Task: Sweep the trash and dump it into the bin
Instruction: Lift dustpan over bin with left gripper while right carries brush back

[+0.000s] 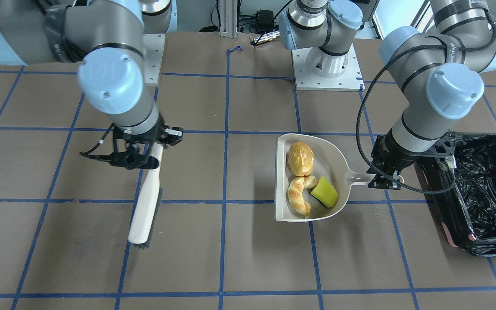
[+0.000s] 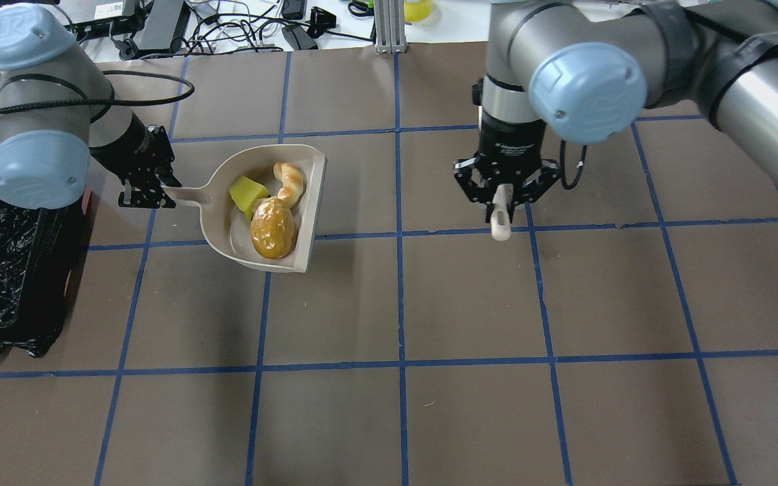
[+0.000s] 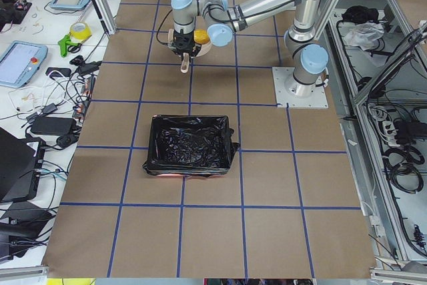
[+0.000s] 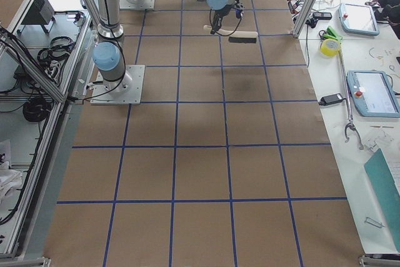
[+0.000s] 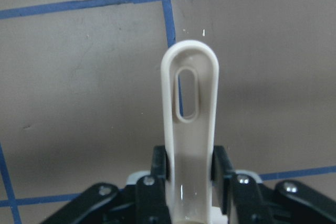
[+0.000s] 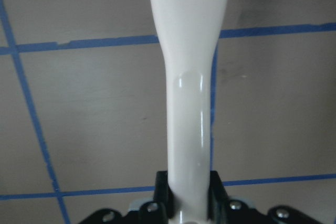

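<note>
Your left gripper (image 1: 385, 180) is pinched narrow on the handle of the dustpan (image 1: 346, 160). Your right gripper (image 1: 144, 158) is closed just as tightly on the handle of the brush (image 1: 144, 206).

You have one dustpan, one brush, one bin (image 1: 487, 189) and three bits of trash. The croissant (image 1: 299, 196), sponge (image 1: 324, 192) and brown lump (image 1: 301, 158) all lie inside the dustpan. The black-lined bin stands just beside the left gripper.

The table (image 1: 248, 258) is brown with a blue tape grid. Cables clutter its far edge.
</note>
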Controlling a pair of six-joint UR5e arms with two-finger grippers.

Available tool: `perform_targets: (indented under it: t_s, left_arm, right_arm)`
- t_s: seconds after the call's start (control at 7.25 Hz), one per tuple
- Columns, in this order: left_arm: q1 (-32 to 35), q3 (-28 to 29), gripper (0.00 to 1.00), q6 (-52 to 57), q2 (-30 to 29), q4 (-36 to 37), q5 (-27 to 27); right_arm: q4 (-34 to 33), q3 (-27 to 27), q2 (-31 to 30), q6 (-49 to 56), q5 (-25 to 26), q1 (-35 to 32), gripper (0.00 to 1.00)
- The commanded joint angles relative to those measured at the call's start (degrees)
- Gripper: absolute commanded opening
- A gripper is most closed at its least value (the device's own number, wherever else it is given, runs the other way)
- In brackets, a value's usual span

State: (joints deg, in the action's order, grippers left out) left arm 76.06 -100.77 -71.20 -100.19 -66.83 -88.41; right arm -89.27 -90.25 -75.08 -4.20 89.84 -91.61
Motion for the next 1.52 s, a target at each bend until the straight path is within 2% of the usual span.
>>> perform_targets:
  t_s: [0.0, 0.14, 0.28, 0.41, 0.55, 0.83, 0.97, 1.38]
  left_arm:
    - [-5.5, 2.6, 0.00, 5.2, 0.2, -1.1, 4.6]
    - [-9.5, 3.8, 0.00, 7.1, 0.3, -5.5, 6.6]
    - [-12.1, 4.9, 0.00, 13.0, 0.3, -6.5, 6.3]
    - [-15.3, 5.3, 0.00, 17.4, 0.3, -6.5, 5.0]
    - [-18.9, 5.9, 0.00, 20.7, -0.3, -6.7, 4.7]
    - [-23.1, 10.8, 0.00, 29.4, -2.1, -8.8, 4.0]
    - [-24.8, 12.0, 0.00, 33.5, -2.7, -8.6, 0.1]
    - [-30.7, 15.7, 0.00, 42.8, -5.8, -8.0, -0.4]
  right_arm:
    - [-3.5, -1.2, 1.5, 12.5, 2.7, 10.4, 0.08]
    - [-5.8, -1.2, 2.8, 16.4, 5.0, 14.1, 0.07]
    - [-8.8, -1.3, 4.7, 19.9, 7.4, 16.7, 0.06]
    - [-11.2, -1.5, 6.5, 21.8, 7.6, 19.2, 0.06]
    - [-11.4, -3.2, 6.8, 23.5, 7.5, 20.2, 0.06]
    - [-17.4, -6.7, 7.2, 26.9, 8.2, 22.3, 0.06]
    - [-19.1, -8.3, 7.0, 26.8, 8.9, 22.4, 0.07]
    - [-19.5, -8.9, 7.1, 27.3, 9.0, 22.4, 0.10]
